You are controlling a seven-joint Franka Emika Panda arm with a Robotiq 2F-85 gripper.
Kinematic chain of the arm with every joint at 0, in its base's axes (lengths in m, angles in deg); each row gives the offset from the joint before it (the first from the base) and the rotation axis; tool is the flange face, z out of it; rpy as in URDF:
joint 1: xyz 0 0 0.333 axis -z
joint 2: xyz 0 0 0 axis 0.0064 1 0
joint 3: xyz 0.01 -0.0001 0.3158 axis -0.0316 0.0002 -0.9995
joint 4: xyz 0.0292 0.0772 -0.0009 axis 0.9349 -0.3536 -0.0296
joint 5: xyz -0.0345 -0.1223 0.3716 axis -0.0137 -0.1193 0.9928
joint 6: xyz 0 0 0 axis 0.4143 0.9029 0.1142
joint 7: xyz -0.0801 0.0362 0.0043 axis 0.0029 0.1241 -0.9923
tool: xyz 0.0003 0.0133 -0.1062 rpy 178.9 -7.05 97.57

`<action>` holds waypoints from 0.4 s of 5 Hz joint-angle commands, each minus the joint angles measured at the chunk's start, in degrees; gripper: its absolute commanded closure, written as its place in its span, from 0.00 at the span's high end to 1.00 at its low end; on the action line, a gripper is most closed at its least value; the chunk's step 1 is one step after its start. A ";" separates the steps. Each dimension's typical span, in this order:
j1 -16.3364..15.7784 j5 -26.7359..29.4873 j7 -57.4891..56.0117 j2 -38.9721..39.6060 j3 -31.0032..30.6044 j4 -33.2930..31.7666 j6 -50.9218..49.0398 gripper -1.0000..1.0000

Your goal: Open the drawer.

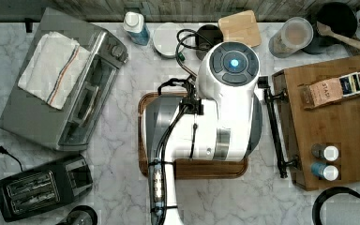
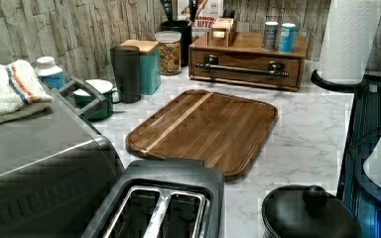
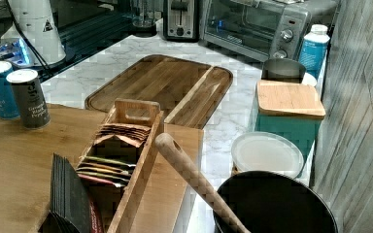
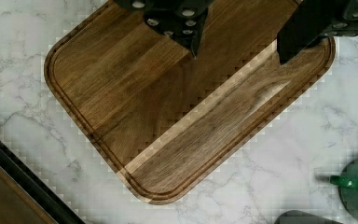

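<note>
The drawer (image 2: 243, 59) is the medium-brown wooden front of a low cabinet at the back of the left view, flush with the cabinet and shut. Its long black bar handle (image 2: 243, 70) sits on two posts and also runs down the top view's right (image 1: 274, 136). In the wrist view, the handle (image 4: 28, 184) crosses one corner. My gripper (image 4: 237, 42) hangs open above the dark wooden tray (image 4: 168, 107), its two black fingers (image 4: 177, 23) apart with nothing between them. The white arm (image 1: 225, 112) covers much of the tray in the top view.
A toaster oven (image 1: 61, 89) and a toaster (image 1: 42, 187) stand at the top view's left. A tea box (image 1: 333, 89) and two spice tins (image 2: 278, 35) rest on the cabinet top. A paper towel roll (image 2: 349, 39), a lidded pot (image 2: 307, 213) and a green mug (image 2: 96, 96) ring the tray.
</note>
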 commanded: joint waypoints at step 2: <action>1.14 -0.63 -13.03 -1.55 0.47 -3.34 -0.51 1.00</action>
